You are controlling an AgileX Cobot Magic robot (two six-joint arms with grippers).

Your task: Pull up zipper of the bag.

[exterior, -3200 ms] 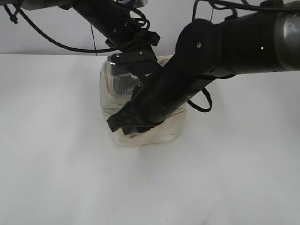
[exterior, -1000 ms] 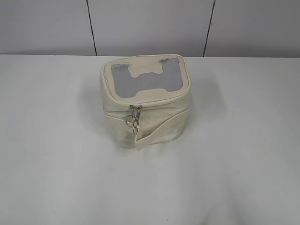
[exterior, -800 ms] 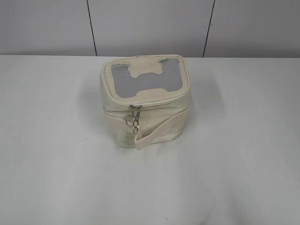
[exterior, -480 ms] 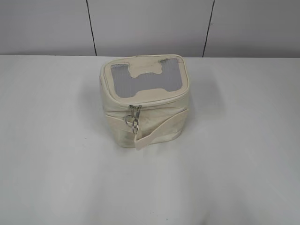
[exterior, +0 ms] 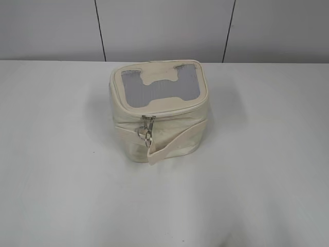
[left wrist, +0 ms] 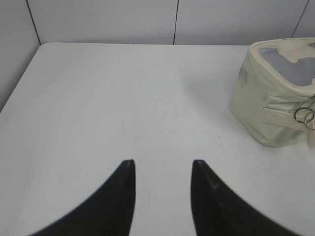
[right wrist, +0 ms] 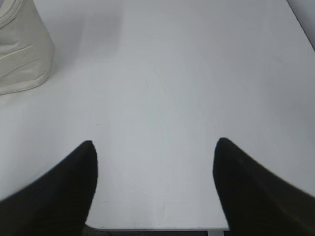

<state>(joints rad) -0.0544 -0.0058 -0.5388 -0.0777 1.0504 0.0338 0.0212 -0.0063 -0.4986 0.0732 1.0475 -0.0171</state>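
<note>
The cream boxy bag (exterior: 159, 116) stands on the white table, its grey mesh top with the H-shaped patch facing up. The zipper (exterior: 148, 120) runs shut along the lid rim, and its silver pull and ring hang at the front face. The bag also shows at the right edge of the left wrist view (left wrist: 275, 93) and at the top left of the right wrist view (right wrist: 22, 49). My left gripper (left wrist: 163, 164) is open and empty over bare table, well left of the bag. My right gripper (right wrist: 155, 145) is open and empty, right of the bag. Neither arm appears in the exterior view.
The white table (exterior: 257, 180) ends at a grey panelled wall (exterior: 164, 28) at the back. Its near edge shows at the bottom of the right wrist view (right wrist: 147, 229). A cream strap (exterior: 175, 144) wraps the bag's body.
About three seconds ago both arms were over the bag and hid it. In the last second they are out of the exterior view, and nothing has moved since.
</note>
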